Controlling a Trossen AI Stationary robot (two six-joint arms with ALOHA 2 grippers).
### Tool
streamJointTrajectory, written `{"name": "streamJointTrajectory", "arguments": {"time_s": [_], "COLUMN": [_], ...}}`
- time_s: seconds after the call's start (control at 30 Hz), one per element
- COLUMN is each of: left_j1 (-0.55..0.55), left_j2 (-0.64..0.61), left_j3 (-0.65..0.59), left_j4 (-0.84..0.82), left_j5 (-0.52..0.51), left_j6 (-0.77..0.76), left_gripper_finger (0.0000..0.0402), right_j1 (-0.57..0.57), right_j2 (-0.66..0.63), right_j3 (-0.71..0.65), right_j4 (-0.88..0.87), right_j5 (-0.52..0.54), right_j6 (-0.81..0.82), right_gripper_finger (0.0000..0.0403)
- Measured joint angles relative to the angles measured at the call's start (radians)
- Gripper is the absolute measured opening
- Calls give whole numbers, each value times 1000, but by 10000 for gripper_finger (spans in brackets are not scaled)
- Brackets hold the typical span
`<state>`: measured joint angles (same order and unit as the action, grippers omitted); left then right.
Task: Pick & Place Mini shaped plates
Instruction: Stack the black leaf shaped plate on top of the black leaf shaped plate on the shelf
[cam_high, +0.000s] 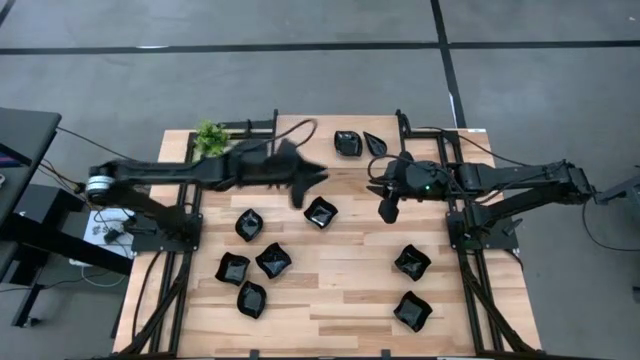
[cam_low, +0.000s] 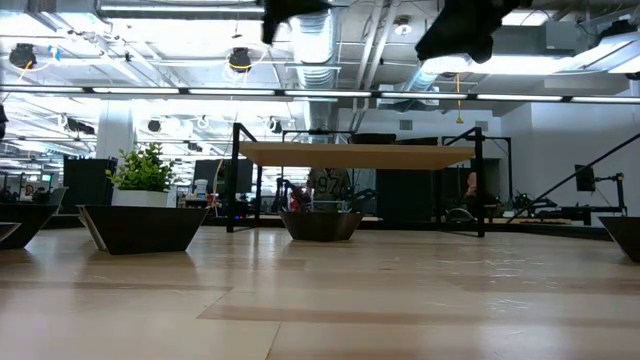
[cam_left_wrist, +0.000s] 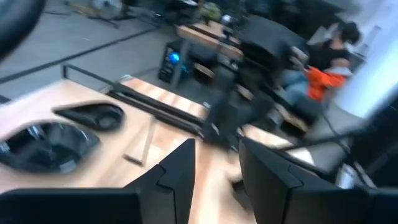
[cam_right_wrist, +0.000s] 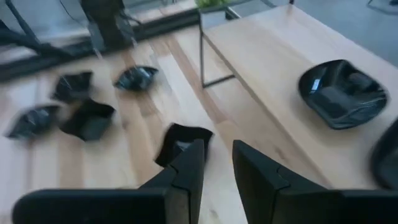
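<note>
Left gripper (cam_left_wrist: 214, 177) open, empty.

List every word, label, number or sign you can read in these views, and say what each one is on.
No text can be read in any view.
The mini shaped plates are plain glossy black, with no markings.
The wooden table shows no labels.
Any signs in the room behind the table are too blurred to read.

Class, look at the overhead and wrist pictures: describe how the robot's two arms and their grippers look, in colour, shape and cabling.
Both arms are dark, slim and jointed. The left gripper and right gripper each end in two flat, angular black fingers. Black cables trail from the arm bases, and a small green light glows on the right arm's wrist.
</note>
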<state>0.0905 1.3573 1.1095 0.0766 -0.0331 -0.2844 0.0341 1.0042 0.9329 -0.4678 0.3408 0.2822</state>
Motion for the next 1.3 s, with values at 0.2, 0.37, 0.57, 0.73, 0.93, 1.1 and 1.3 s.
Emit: {"name": "streamJointTrajectory", "arguments": {"time_s": [0.2,0.37,0.57,0.73,0.93,1.1,1.3], "left_j1": [-115,-207,-314,-336,-374,-449,-543], "left_j2": [-276,-502,-647,-635,-591,-579,-577], "left_j3": [-203,-388,-567,-644,-685,-698,-698], "left_j4": [-47,-53,-54,-64,-62,-63,-199], "left_j5": [5,6,-73,-103,-15,-11,14], "left_j6": [-9,-87,-162,-191,-253,-256,-279], "left_gripper_finger": [122,122,121,121,121,121,121], "right_j1": [70,127,163,187,237,290,343], "right_j2": [1,36,153,277,409,463,460], "right_j3": [0,0,0,0,0,0,0], "right_j4": [84,213,445,545,641,702,703], "right_j5": [1,1,0,0,-3,-3,-3], "right_j6": [163,180,181,194,226,240,243], "right_gripper_finger": [81,81,81,81,81,81,81]}}
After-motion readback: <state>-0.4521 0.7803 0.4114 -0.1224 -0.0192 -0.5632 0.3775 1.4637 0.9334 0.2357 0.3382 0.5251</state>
